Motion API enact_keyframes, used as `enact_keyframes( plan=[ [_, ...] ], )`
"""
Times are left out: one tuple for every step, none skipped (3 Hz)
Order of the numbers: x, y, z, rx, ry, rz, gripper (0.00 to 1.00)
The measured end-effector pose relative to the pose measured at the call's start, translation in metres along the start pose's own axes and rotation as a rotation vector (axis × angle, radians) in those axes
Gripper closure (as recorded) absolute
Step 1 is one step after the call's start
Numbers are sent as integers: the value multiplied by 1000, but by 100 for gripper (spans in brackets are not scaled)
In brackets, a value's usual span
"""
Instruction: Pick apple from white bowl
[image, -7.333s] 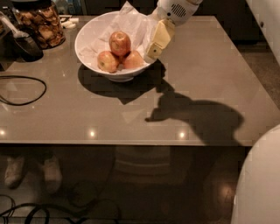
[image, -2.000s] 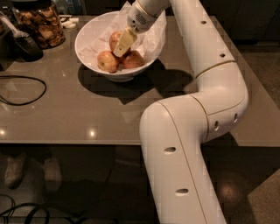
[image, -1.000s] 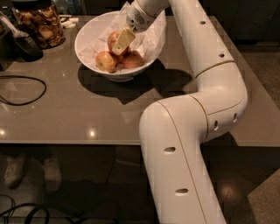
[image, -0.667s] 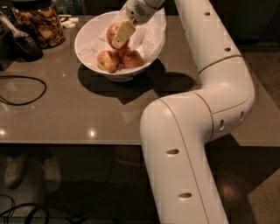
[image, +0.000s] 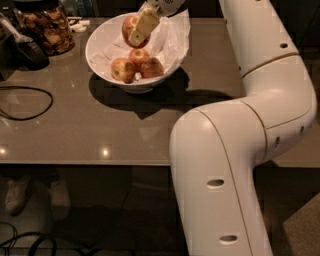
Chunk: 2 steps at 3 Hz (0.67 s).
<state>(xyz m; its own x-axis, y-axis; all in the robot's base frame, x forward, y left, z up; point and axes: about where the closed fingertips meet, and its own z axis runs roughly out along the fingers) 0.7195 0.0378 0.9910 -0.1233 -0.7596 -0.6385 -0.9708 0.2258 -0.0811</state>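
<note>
The white bowl (image: 102, 47) sits at the back left of the table, lined with crumpled white paper (image: 172, 37). My gripper (image: 136, 29) hangs over the bowl's far side, shut on the red apple (image: 129, 26), which is lifted clear of the bowl's floor. One cream fingertip (image: 142, 27) covers the apple's right side. Three smaller apples lie in the bowl below: a yellow-orange one (image: 123, 69), a small one (image: 138, 54) and a reddish one (image: 151, 67).
My white arm (image: 235, 130) fills the right half of the view. A glass jar of snacks (image: 47, 27) and a dark pan (image: 27, 50) stand at the back left. A black cable (image: 25, 102) loops on the grey table (image: 100, 130).
My gripper closed on the red apple inside the bowl and has risen with it; the apple now hangs above the three left in the bowl.
</note>
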Motion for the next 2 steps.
enact_keyframes(
  plan=[
    [-8, 16, -23, -10, -34, -21, 100],
    [-18, 36, -52, 13, -49, -55, 100]
  ],
)
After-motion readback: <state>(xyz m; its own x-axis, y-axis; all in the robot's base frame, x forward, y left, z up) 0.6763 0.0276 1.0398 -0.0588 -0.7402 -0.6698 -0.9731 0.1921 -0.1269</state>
